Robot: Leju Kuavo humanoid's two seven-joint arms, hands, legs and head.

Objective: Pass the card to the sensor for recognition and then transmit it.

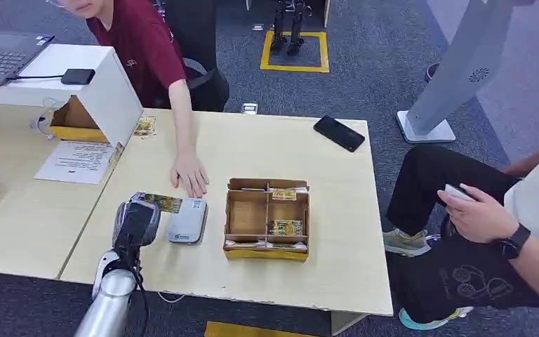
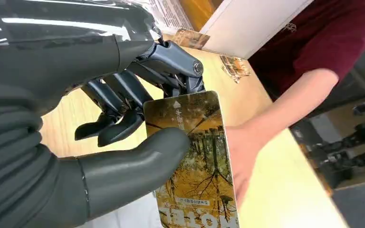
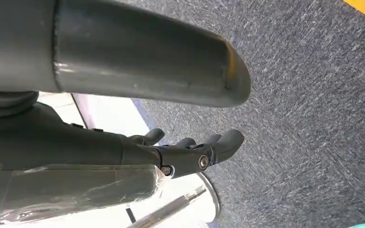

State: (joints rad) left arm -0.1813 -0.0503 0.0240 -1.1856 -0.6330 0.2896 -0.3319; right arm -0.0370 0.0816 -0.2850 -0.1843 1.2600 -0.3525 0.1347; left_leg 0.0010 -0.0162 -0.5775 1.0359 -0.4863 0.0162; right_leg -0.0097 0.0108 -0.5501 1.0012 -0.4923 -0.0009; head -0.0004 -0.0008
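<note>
Your left hand [image 1: 137, 223] pinches the yellow tree-printed card [image 2: 197, 156] just beside the grey rounded sensor pad [image 1: 186, 220]. A person's hand [image 1: 189, 174] rests just beyond that pad. Your right hand [image 3: 180, 154] hangs with fingers loosely apart, holding nothing.

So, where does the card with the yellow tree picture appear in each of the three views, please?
Head view: the card sticks out of the left hand, beside the grey sensor on the table.
Left wrist view: the card is large in the middle, pinched under the thumb.
Right wrist view: the card is not in this picture.
Shared landmark: the person's hand flat on the table, just behind the card.
</note>
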